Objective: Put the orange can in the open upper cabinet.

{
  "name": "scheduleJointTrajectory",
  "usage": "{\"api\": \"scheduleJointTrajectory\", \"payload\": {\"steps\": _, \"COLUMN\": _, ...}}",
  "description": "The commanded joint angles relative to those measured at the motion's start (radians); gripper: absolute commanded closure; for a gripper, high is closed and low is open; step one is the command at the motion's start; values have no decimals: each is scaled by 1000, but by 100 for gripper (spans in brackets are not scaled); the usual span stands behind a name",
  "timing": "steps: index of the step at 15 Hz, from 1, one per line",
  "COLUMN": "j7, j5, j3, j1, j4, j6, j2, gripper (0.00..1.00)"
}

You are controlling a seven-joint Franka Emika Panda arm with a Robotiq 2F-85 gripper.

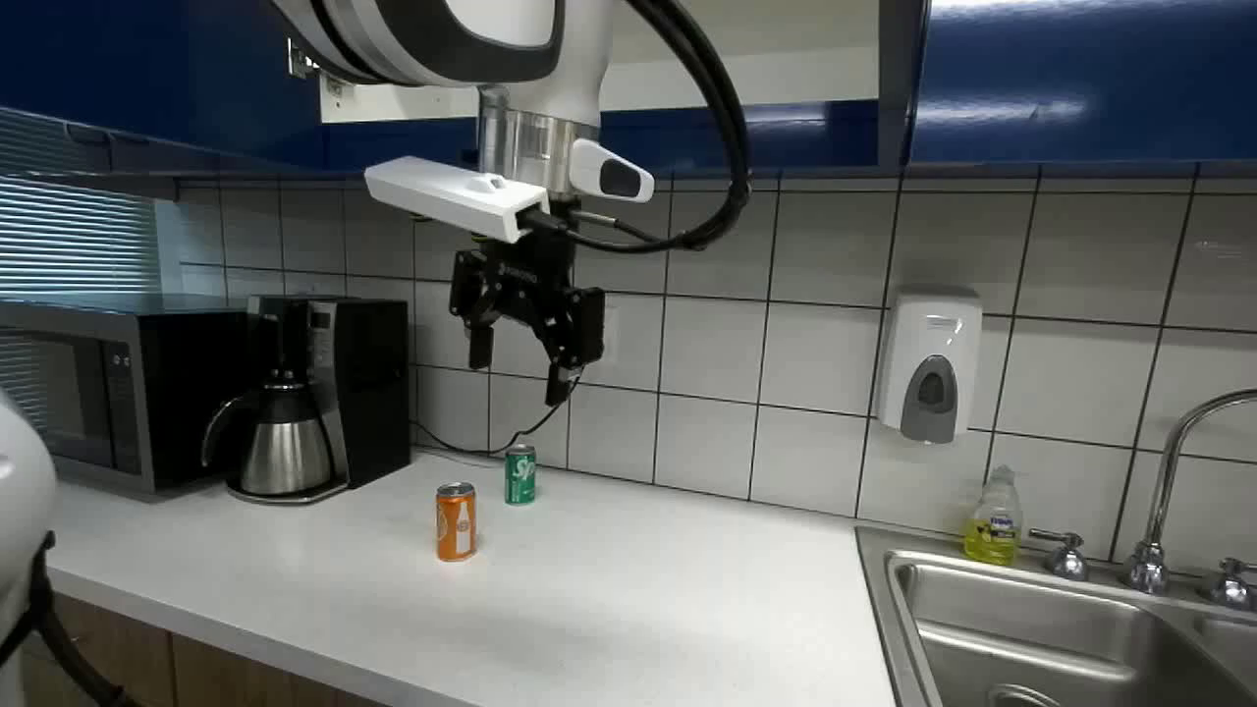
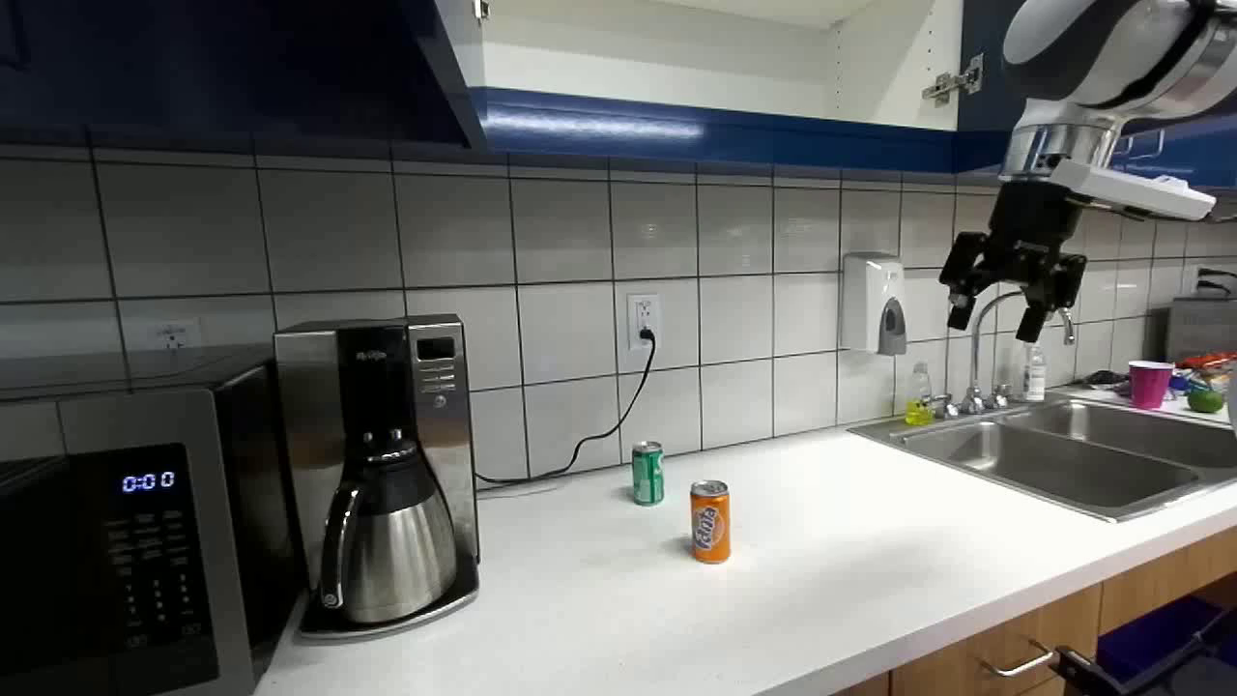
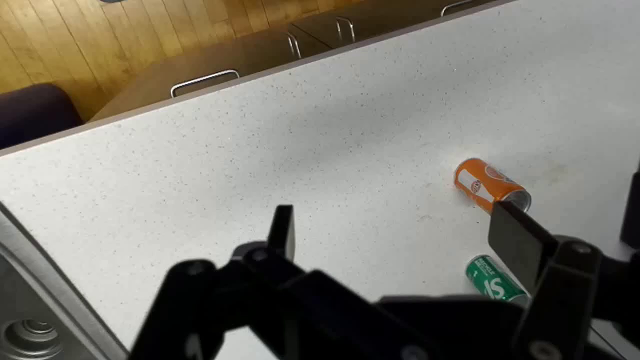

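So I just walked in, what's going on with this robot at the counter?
A robot arm is at work here, but it isn't handling anything at the moment. Its gripper hangs open and empty above the counter. The orange can stands upright on the counter, apart from a green can nearer the tiled wall. The orange can is meant for the open upper cabinet, but isn't there yet.
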Motion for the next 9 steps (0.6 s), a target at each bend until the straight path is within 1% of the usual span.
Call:
{"api": "scheduleJointTrajectory", "payload": {"steps": 1, "j7": -11, "j5": 13, "j3": 14, "j1": -17, "j4": 2, "j6": -2, "j2": 5, "gripper": 0}}
{"api": "scheduleJointTrajectory", "payload": {"steps": 6, "j7": -11, "j5": 13, "j3": 14, "j1": -17, "j4": 2, "j6": -2, "j2": 5, "gripper": 0}}
{"api": "scheduleJointTrajectory", "payload": {"steps": 9, "j7": -18, "j5": 14, "j3": 12, "j1": -1, "j4": -2, "j6": 46, "j2": 60, "gripper": 0}}
